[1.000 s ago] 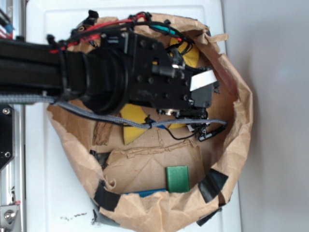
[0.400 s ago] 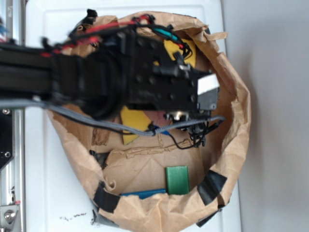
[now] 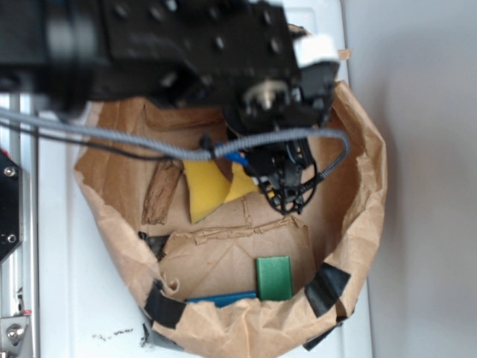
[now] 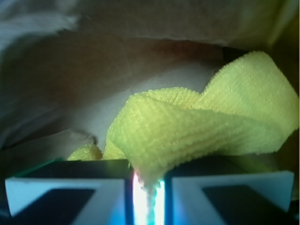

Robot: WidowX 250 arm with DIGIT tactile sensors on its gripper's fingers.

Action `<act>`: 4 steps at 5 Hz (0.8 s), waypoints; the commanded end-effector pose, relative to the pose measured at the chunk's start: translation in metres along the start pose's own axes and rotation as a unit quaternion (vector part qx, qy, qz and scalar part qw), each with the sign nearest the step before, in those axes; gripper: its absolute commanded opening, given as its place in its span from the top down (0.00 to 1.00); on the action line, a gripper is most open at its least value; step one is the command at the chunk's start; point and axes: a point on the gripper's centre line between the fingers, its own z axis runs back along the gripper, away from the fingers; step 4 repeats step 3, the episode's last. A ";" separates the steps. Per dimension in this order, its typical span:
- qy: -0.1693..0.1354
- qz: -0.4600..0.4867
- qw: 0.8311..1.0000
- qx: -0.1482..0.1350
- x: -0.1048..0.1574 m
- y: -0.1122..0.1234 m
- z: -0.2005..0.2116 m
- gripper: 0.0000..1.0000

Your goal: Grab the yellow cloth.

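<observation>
- The gripper [image 4: 145, 187] is closed narrow on a fold of the yellow cloth [image 4: 201, 126]; in the wrist view the two jaws stand almost together and only a thin strip of cloth shows between them.
- The cloth rises from the jaws and spreads up and to the right, in soft folds with a fuzzy surface. It lies directly in front of the gripper, so there is no gap left to close.
- In the exterior view I can see part of the cloth at the gripper, though the black arm [image 3: 149, 45] covers the upper part of the paper bag [image 3: 358, 224].
- Below the gripper in the bag lies a smooth yellow wedge [image 3: 205, 190]; this is not the cloth.
- Further down, near the bag's lower wall, stands a green block [image 3: 273, 277], and a brown cardboard piece [image 3: 162, 192] lies left of the wedge.
- My judgement: the grasp seems made, and the next move is probably a lift straight out of the bag.
</observation>
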 end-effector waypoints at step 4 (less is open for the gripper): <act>-0.056 -0.071 0.996 0.015 -0.023 0.004 0.060 1.00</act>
